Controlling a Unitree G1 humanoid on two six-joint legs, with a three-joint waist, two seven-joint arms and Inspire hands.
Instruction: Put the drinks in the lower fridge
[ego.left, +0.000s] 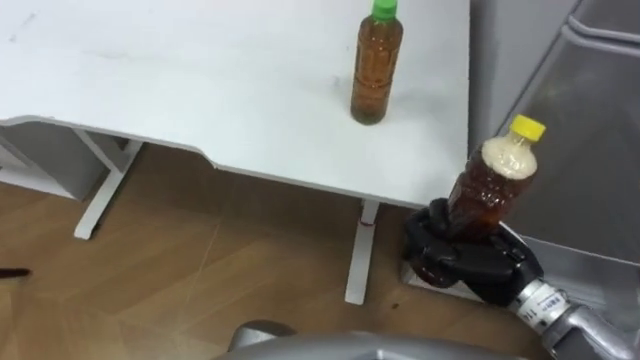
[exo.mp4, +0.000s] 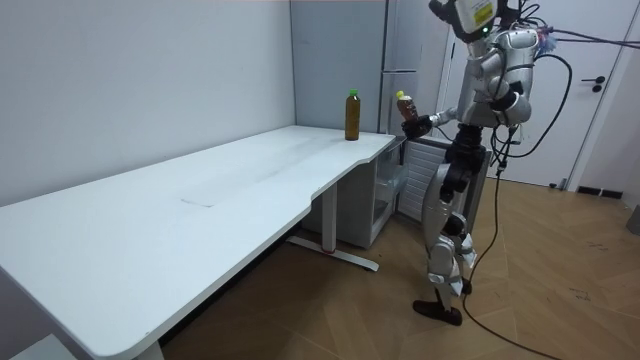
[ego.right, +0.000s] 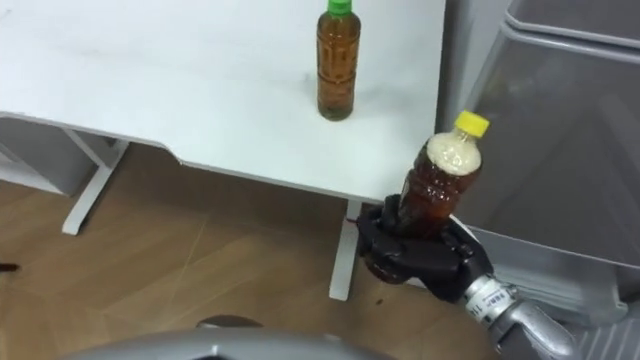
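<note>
A brown drink bottle with a yellow cap (ego.left: 495, 180) stands upright in my right hand (ego.left: 468, 262), whose dark fingers are curled round its lower half. The hand holds it just off the white table's right corner (ego.left: 430, 170), beside the grey fridge (ego.left: 590, 160). A second brown bottle with a green cap (ego.left: 377, 70) stands upright on the table near its right edge, apart from the hand. In the room view I stand at the table's end in front of the fridge (exo.mp4: 405, 40), the held bottle (exo.mp4: 404, 104) raised at chest height. My left hand (exo.mp4: 500, 108) is moving by my torso.
The table's white legs (ego.left: 355, 260) stand on the wooden floor under the top. In the room view the fridge's lower part (exo.mp4: 400, 180) looks open behind the table's end. A white door (exo.mp4: 600, 90) is at the room view's right.
</note>
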